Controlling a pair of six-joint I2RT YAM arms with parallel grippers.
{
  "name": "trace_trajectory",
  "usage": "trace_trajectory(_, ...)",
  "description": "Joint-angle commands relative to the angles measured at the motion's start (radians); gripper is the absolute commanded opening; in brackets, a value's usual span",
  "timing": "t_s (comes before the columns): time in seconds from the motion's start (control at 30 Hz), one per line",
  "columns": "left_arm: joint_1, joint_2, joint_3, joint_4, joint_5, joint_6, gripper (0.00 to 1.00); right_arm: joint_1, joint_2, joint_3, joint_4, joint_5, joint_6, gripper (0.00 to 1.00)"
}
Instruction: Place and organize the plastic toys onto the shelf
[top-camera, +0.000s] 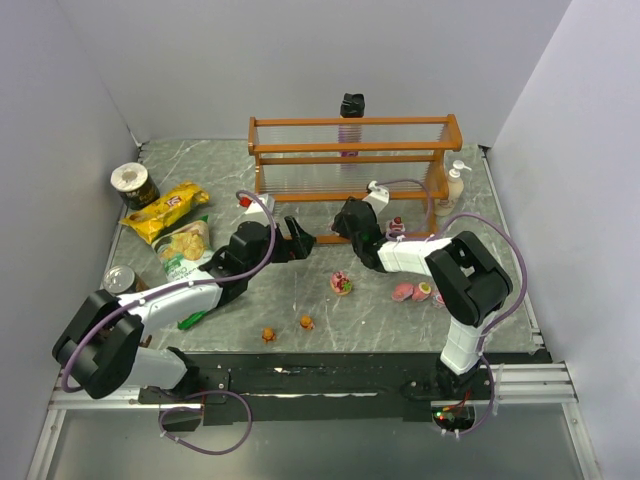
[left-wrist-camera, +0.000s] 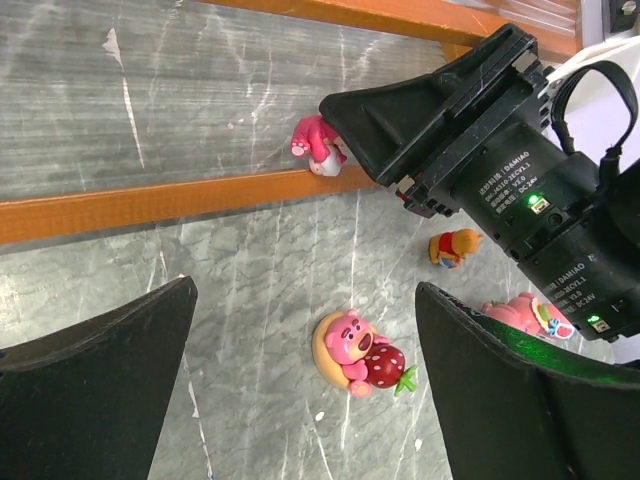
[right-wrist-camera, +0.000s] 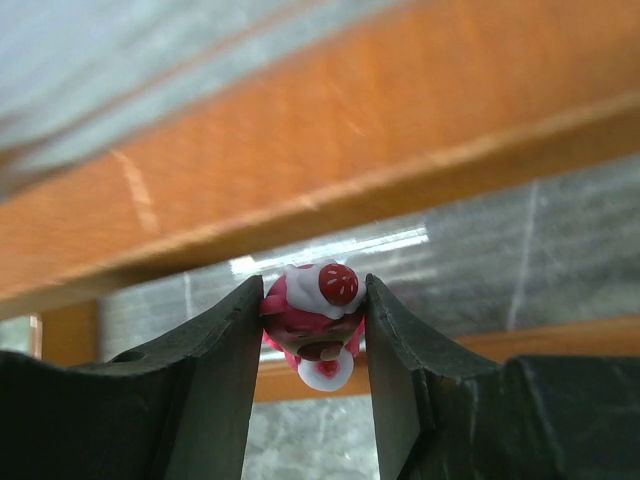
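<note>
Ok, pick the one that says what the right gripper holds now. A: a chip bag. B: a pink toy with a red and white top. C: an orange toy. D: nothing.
B: the right wrist view shows the right gripper shut on a pink toy with a red and white top, close to the orange rail of the shelf.

Plain pale grey-lilac walls (top-camera: 300, 60) close me in on three sides. My worktop (top-camera: 372, 325) is dark grey-green marble-patterned with pale veins, evenly lit, and a black strip (top-camera: 330, 378) runs along its near edge.
</note>
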Motion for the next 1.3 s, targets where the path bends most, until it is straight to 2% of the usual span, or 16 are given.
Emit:
trace_trajectory(0.0, 0.008, -0.009, 0.022, 0.056, 0.026, -0.005, 0.97, -0.004, -0.002, 0.039, -0.069, 0.03, 0.041, 0.01)
trace_trajectory(0.47, 0.022, -0.004, 0.004, 0.076, 0.054, -0.01, 0.96, 0.003, 0.056, 0.053, -0.066, 0.072, -0.017, 0.07)
trace_trajectory(0.7, 0.023, -0.001, 0.004, 0.082, 0.068, -0.016, 0.96, 0.067, 0.076, 0.091, -0.083, 0.193, -0.12, 0.08)
trace_trajectory(0.87, 0.028, -0.007, 0.004, 0.071, 0.069, -0.018, 0.96, 0.084, 0.098, 0.131, -0.105, 0.211, -0.157, 0.09)
trace_trajectory(1.03, 0.031, -0.02, -0.002, 0.068, 0.074, -0.021, 0.96, 0.081, 0.116, 0.169, -0.189, 0.216, -0.123, 0.1)
trace_trajectory(1.27, 0.034, -0.032, -0.007, 0.069, 0.08, -0.022, 0.96, 0.05, 0.129, 0.218, -0.326, 0.215, 0.009, 0.13)
